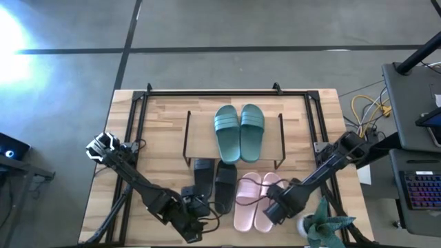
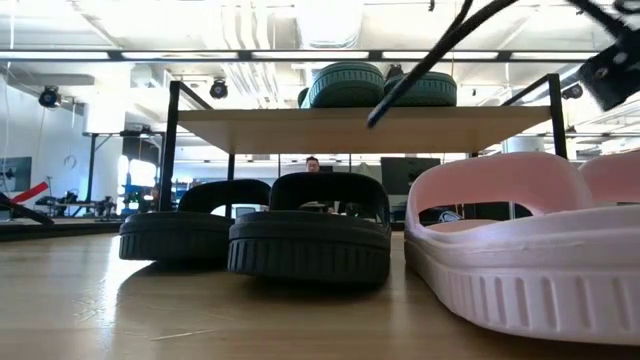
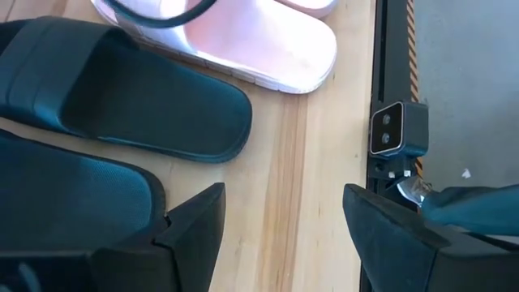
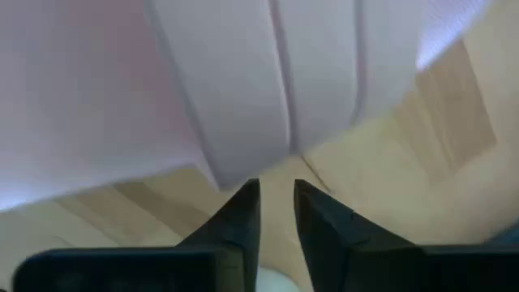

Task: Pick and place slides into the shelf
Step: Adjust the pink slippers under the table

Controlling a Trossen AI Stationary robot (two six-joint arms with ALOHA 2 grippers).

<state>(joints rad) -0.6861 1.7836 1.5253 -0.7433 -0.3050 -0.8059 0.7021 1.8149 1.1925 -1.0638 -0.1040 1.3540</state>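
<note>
1. Slides: teal-green pair [image 1: 239,131] sits side by side on top of the shelf [image 1: 200,141] board, well beyond both grippers. The low view confirms them up on the board.
2. Black pair [image 1: 215,182] is on the table [image 1: 165,138] in front of the shelf, just ahead of the left gripper [image 1: 195,227]. One of them is nearly touching its near finger [image 3: 195,231] in the left wrist view.
3. Pink pair [image 1: 253,198] lies on the table right next to the black pair, just inboard of the right gripper [image 1: 273,207].
4. Left gripper: jaws spread wide, nothing between them, only bare wood. It hangs over the table's front edge.
5. Right gripper: fingers [image 4: 239,219] nearly closed with a thin gap, empty. The tips point at the outer side of the right-hand pink slide, close to it; contact can't be confirmed.
6. A green plant-like object [image 1: 327,227] sits at the table's front corner, just outboard of the right gripper.
</note>
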